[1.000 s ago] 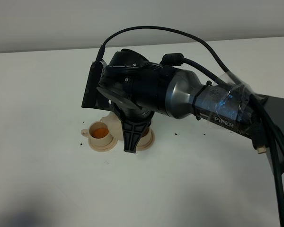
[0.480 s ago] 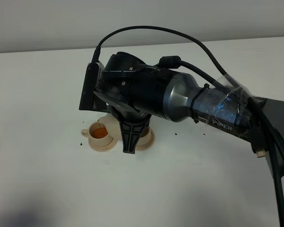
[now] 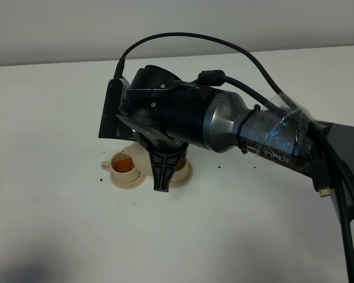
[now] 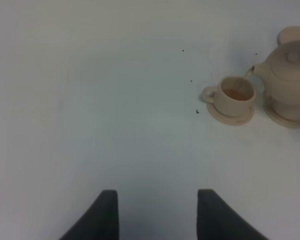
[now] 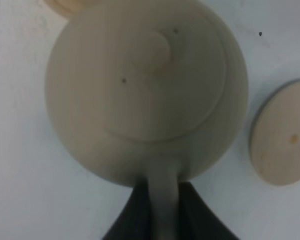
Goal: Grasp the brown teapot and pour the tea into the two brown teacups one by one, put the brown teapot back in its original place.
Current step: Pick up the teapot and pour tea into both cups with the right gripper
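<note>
- Right wrist view first: what are you holding?
- My right gripper (image 5: pixel 162 205) is pinched on the loop handle (image 5: pixel 162 182) of the squat pale tan ceramic teapot (image 5: pixel 145 90). Its spout is tipped over the small tan teacup (image 4: pixel 234 97), which holds amber tea (image 3: pixel 124 165). My left gripper (image 4: pixel 157 217) hangs spread and empty, well apart.
- Risk?
- Overfilling, I think. If I tilt too long, tea floods its saucer (image 4: pixel 229 117).

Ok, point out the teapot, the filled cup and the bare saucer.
teapot (image 5: pixel 155 85), right wrist view, on its lid
filled cup (image 4: pixel 233 106), left wrist view, side wall
bare saucer (image 5: pixel 282 135), right wrist view, flat top
</note>
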You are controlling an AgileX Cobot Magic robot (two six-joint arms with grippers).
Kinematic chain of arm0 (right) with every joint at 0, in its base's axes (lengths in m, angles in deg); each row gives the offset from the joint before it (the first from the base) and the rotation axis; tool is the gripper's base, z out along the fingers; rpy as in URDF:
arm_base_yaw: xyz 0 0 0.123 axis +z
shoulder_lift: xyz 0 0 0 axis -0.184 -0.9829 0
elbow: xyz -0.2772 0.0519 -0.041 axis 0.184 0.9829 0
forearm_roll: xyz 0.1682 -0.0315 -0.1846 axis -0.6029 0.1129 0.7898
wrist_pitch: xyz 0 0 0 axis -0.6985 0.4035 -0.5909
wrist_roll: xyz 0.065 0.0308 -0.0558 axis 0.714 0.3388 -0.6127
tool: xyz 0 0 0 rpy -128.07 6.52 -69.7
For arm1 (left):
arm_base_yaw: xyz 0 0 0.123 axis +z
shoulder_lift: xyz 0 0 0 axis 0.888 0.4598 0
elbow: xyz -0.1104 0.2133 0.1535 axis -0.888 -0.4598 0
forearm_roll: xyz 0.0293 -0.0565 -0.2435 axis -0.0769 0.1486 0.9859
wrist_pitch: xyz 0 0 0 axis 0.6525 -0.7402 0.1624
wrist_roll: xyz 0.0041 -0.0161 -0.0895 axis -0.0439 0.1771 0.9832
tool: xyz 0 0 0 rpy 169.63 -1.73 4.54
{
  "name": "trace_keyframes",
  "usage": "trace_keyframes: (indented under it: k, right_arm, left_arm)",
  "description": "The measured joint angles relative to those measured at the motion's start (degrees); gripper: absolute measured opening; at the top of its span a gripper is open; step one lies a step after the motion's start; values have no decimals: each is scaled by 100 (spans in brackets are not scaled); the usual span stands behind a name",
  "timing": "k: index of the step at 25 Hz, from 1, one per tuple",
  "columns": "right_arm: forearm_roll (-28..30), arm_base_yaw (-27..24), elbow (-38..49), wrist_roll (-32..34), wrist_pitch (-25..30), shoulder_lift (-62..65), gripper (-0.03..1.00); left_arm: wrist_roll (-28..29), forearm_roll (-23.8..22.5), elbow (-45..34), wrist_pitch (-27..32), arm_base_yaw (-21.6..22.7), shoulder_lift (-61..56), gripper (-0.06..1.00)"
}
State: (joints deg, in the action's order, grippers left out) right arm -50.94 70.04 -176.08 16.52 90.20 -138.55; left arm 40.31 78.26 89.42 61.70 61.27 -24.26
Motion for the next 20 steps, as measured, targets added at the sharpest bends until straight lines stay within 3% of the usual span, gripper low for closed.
trace_keyframes:
  k: [20]
  right_arm:
    - [253,87,0,-23,29,-120,12]
  left_arm:
    - [0,0,0,0,0,0,41]
